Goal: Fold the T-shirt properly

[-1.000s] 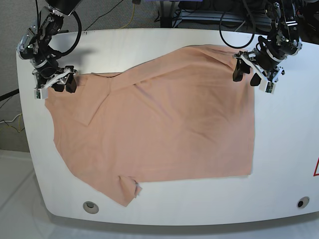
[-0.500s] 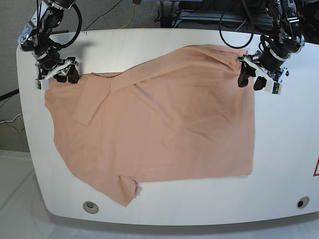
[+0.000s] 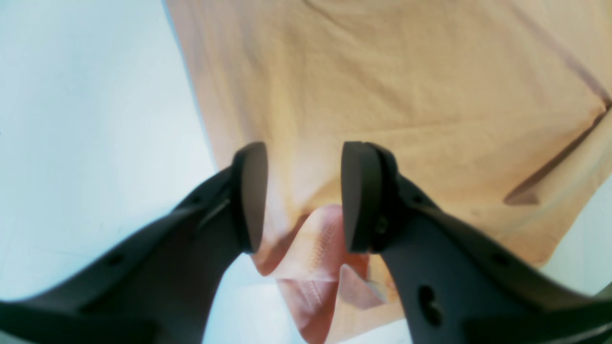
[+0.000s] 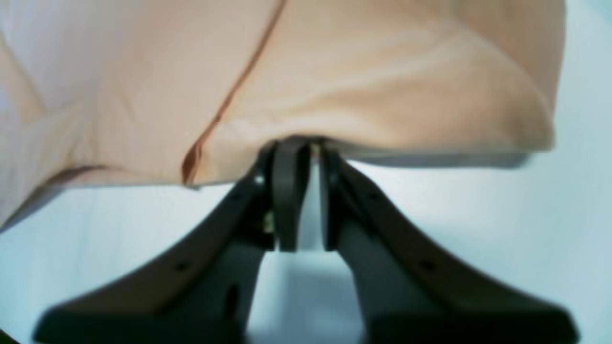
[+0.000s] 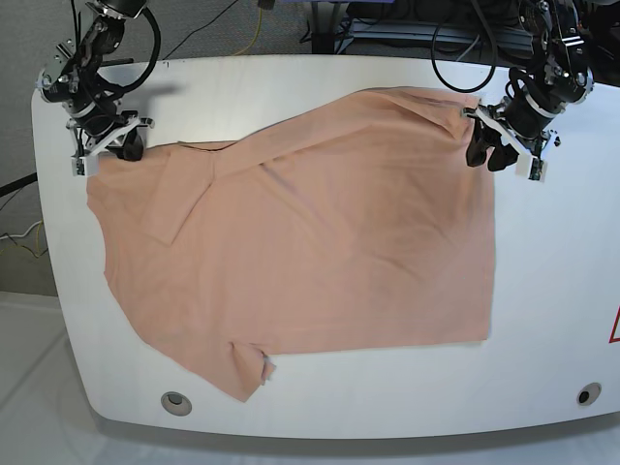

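Across the white table lies the T-shirt; right gripper, upper left, pinches its edge, left gripper, upper right, straddles a corner unclosed. Next: left reopens in place, right moves along the edge.

No readable text or labels.

The plain peach T-shirt lies spread nearly flat across the white tabletop, lightly creased, one sleeve folded near the tabletop's front edge.
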Tool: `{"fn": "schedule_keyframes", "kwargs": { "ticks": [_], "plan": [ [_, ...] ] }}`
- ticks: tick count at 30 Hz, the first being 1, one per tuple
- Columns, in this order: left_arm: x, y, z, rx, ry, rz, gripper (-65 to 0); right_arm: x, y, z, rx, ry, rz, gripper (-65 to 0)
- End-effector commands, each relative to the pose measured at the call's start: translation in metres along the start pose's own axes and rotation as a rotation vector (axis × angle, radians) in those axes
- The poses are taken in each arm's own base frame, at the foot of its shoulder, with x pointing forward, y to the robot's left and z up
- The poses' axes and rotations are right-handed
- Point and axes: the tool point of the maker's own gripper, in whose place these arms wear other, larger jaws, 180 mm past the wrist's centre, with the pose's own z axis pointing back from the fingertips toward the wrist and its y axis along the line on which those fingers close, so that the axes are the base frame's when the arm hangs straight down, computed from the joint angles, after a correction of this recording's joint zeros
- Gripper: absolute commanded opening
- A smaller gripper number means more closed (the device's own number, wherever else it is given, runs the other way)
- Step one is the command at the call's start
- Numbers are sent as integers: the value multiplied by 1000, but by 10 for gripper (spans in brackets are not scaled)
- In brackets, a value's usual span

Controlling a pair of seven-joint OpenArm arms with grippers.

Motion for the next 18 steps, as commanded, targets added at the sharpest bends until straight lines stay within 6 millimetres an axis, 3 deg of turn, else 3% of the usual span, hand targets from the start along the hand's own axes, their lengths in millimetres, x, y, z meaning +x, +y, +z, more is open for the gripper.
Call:
{"fn": "schedule_keyframes", "kwargs": {
  "ticks": [1,6,8,10,14,18],
  "plan": [
    [13,-1,4,-1,-37,-23,-466,11,2,4,15,-47,0,-579],
    [12,0,4,5,-34,-24,-427,9,17,4,54,-60,-12,-536],
    [14,1,5,8,-41,-27,-375,6,27,4,76,-57,-1,-519],
    [17,0,5,2,-66,-29,-352,1,65,-1,158,-35,59,-503],
    [19,1,6,5,-75,-30,-345,-4,94,-1,218,-22,114,-494],
    [17,1,6,5,-69,-30,-345,-9,109,-2,255,-14,133,-498]
  ]
}}
